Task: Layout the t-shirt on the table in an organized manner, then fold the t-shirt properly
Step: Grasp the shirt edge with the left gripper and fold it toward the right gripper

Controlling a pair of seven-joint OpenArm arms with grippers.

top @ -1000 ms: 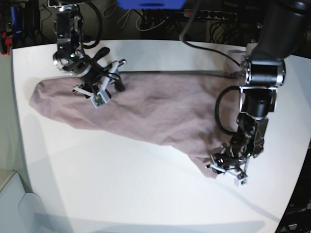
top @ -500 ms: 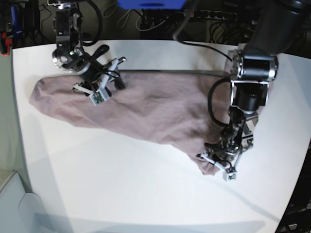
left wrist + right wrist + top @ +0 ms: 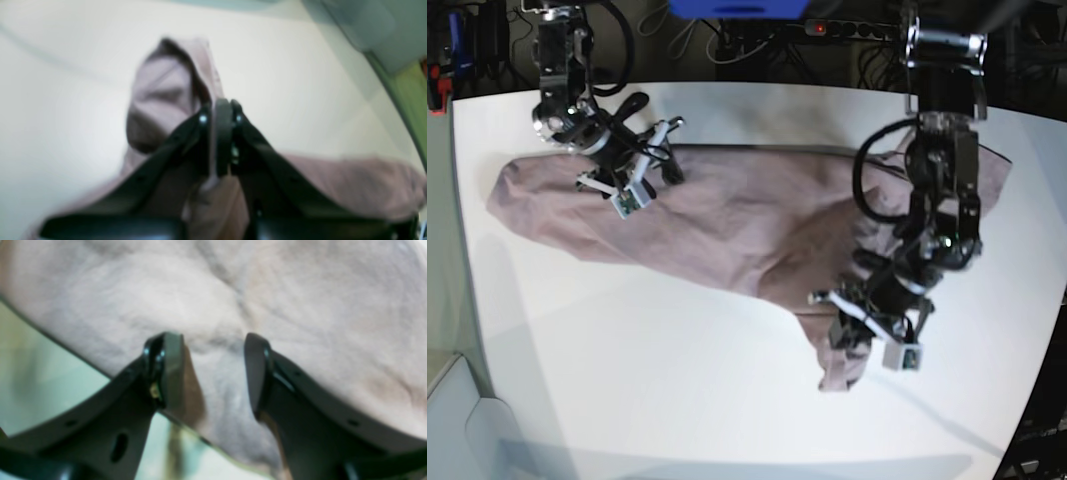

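Lifted since before, the t-shirt (image 3: 727, 215)'s corner hangs clamped in the left gripper (image 3: 867, 325) at five o'clock on the table (image 3: 677, 400), its long axis running toward the spread-jawed right gripper (image 3: 632, 180) at ten o'clock.

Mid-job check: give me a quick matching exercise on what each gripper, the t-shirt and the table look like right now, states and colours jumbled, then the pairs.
Column one:
1. left gripper
2. right gripper
3. t-shirt
4. table

Column two:
A. smooth white, bare along the near edge
B. open, hovering over cloth
C. dusty mauve, spread wrinkled, one end lifted
D. shut on a pinched fold of cloth

Pairs: 1-D, 2-B, 3-C, 4-A
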